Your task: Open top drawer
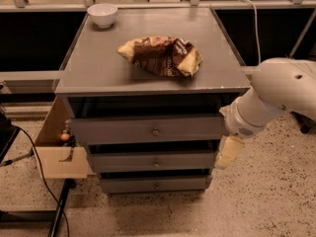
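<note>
because the knob (155,131) sits mid-front on the top drawer (113,131), the gripper (229,152) hangs below the front right corner of the tabletop (94,68), apart from that knob, probably to line up with it; it is open.

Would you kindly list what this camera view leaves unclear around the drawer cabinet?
- Top drawer: its inside is hidden behind its own front panel in the camera view.
- Hand, low beside the right side of the cabinet: this single angle does not show whether it touches the cabinet.
- Arm: its upper part is cut off by the right edge.
- Bowl: any contents are hidden by its rim.
</note>
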Robot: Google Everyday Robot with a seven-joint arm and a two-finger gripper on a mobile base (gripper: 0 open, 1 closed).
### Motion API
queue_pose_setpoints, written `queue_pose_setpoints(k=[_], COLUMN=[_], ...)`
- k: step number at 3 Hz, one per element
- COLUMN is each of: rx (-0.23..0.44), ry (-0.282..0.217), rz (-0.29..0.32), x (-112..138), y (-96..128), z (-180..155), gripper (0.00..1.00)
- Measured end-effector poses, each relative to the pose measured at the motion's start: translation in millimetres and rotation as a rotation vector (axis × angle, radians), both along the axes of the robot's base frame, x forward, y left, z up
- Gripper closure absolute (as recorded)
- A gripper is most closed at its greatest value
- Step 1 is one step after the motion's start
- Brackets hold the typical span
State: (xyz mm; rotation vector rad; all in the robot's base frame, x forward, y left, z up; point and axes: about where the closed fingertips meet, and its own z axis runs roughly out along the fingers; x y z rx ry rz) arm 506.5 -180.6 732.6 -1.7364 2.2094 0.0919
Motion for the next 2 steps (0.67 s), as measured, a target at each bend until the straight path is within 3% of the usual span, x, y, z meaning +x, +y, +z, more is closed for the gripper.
queue_pose_setpoints(k=[2], rx=[0.094], ry=[-0.035], rz=[0.034], x=[11], y=[7], z=[-24], gripper=[0.0])
